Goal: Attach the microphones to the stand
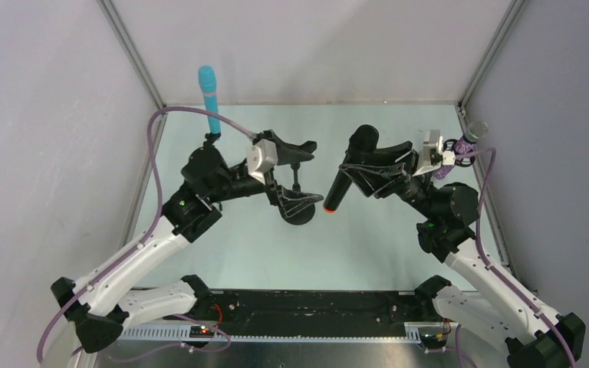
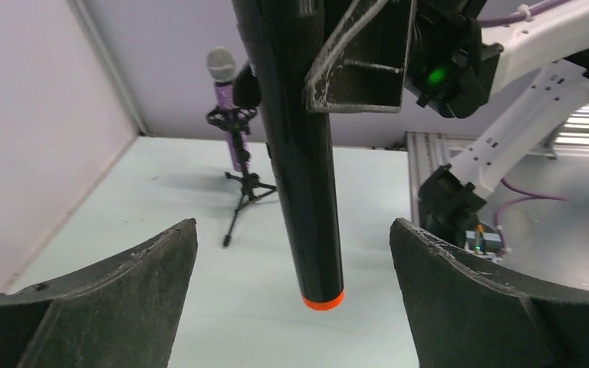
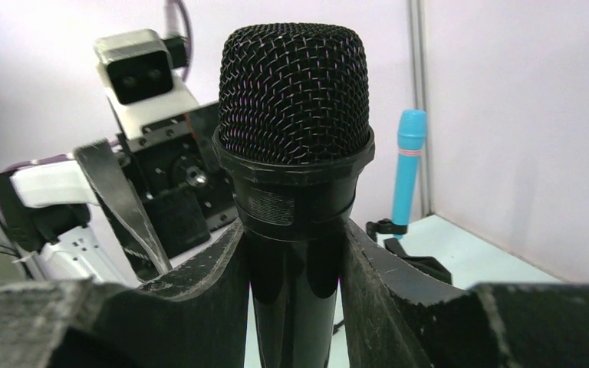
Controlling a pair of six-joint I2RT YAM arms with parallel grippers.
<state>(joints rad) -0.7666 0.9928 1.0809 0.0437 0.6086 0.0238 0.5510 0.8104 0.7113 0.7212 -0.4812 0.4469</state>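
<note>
My right gripper (image 1: 370,165) is shut on the black microphone (image 1: 347,172) just below its mesh head (image 3: 295,92) and holds it tilted above the table, orange end (image 2: 323,300) down. My left gripper (image 1: 318,172) is open, and the orange end hangs between its fingers (image 2: 123,291) without touching them. A thin black stand (image 1: 297,182) with a round base shows by the left fingers. The cyan microphone (image 1: 208,96) stands upright in a stand at the back left. At the back right, the purple microphone (image 1: 472,138) sits clipped in a tripod stand (image 2: 241,184).
Grey walls and metal frame posts (image 1: 134,54) close in the pale green table (image 1: 261,245) on three sides. The two arm bases and a cable tray (image 1: 299,310) lie along the near edge. Purple cables (image 1: 153,153) loop beside each arm.
</note>
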